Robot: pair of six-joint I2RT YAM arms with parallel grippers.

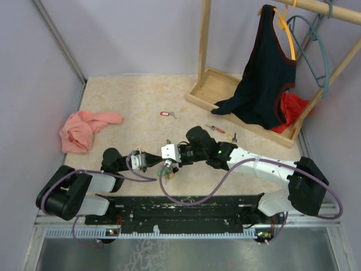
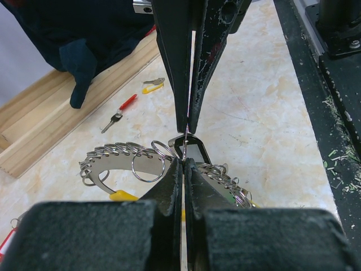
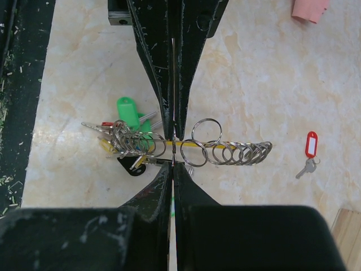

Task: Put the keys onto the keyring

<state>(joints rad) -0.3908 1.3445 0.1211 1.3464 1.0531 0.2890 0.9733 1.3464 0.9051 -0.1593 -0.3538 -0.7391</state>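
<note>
The keyring point(image 3: 237, 152) is a large thin silvery ring strung with several small split rings, held just above the table between the arms point(image 1: 167, 174). Its bunch of keys, with a green tag point(image 3: 128, 110) and a black head point(image 3: 131, 167), hangs at one end. My left gripper point(image 2: 184, 161) is shut on a thin edge-on ring of it. My right gripper point(image 3: 173, 165) is shut on the same spot from the opposite side. Loose keys lie apart: a red-tagged key point(image 1: 165, 114), a red key point(image 2: 127, 104) and a yellow key point(image 2: 151, 87).
A pink cloth point(image 1: 84, 129) lies at the left. A wooden rack base point(image 1: 214, 90) stands at the back right with a dark vest point(image 1: 265, 73) and a teal hanger point(image 1: 316, 51). A black rail point(image 1: 180, 206) runs along the near edge.
</note>
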